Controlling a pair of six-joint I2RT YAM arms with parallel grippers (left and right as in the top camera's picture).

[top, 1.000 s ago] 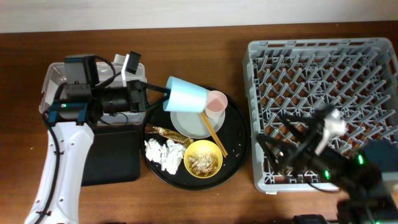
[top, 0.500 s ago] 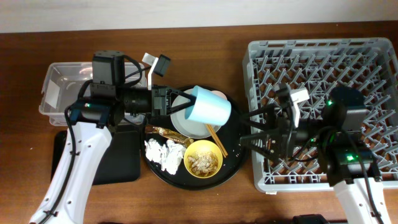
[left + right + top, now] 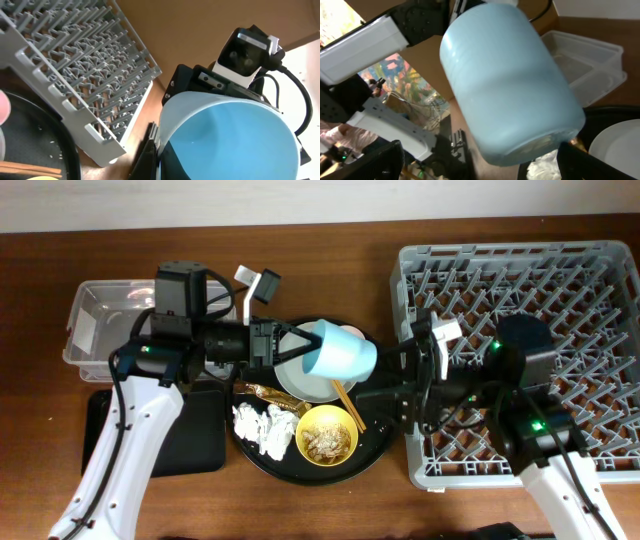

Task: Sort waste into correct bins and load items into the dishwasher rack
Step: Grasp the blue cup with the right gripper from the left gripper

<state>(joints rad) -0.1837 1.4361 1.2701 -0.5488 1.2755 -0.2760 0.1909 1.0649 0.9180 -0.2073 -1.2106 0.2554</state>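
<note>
Three cameras: one overhead, two wrist views facing each other across the blue cup (image 3: 343, 356).
Overhead looks straight down on the table (image 3: 320, 240), whole layout in frame. Left wrist looks right, close into the cup's mouth, rack (image 3: 75, 65) beyond. Right wrist looks left, very close on the cup's outside, clear tub (image 3: 590, 60) behind.

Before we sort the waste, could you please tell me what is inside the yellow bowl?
Beige flaky scraps lie in the middle of the yellow bowl, with bare yellow wall around them. They cover its bottom, so anything beneath them cannot be seen.
</note>
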